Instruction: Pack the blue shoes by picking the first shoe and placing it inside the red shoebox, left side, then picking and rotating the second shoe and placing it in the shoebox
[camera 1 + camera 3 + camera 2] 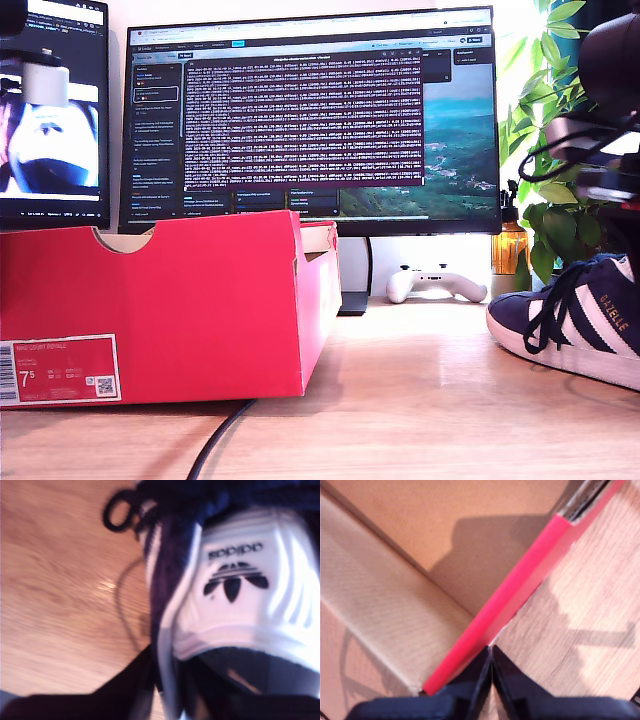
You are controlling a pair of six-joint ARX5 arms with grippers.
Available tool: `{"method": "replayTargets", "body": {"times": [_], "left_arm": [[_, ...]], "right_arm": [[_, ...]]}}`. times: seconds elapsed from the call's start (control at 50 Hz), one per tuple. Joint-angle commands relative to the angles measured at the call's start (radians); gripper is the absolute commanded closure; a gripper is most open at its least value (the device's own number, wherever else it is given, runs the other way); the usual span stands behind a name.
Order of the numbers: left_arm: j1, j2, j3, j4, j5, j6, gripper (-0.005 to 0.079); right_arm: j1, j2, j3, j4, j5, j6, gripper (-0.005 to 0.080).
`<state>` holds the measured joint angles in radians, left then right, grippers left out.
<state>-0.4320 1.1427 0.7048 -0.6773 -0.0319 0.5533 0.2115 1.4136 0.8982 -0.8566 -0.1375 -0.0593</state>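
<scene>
One blue shoe (580, 310) shows at the exterior view's right edge, toe pointing toward the red shoebox (180, 300), with white stripes and gold lettering. In the second wrist view its white tongue (235, 595) fills the right of the picture. My second gripper (167, 690) is shut on the shoe's side wall by the opening, one finger inside and one outside. My first gripper (490, 652) is shut on nothing and hovers over the shoebox's red rim (520, 585). Bare cardboard shows inside the box there. No other shoe is in view.
A large monitor (310, 120) and a second screen (55, 110) stand behind the box. A white game controller (435, 283), an amber bottle (508, 245) and a plant (550, 120) sit at the back right of the exterior view. A black cable (220, 440) runs from under the box toward the front edge.
</scene>
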Motion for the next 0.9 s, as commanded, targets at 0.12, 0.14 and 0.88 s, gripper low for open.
{"method": "replayTargets", "body": {"times": [0.12, 0.14, 0.88], "left_arm": [[-0.003, 0.003, -0.01, -0.002, 0.0, -0.005, 0.0761], [-0.003, 0.003, -0.01, -0.005, 0.0, -0.005, 0.0761], [-0.027, 0.003, -0.01, -0.002, 0.001, -0.007, 0.0761]], "right_arm": [[0.065, 0.001, 0.109, -0.008, -0.122, 0.112, 0.0765], [0.076, 0.001, 0.122, -0.008, -0.129, 0.126, 0.0765], [0.357, 0.044, 0.361, 0.464, -0.2, 0.678, 0.0765]]}}
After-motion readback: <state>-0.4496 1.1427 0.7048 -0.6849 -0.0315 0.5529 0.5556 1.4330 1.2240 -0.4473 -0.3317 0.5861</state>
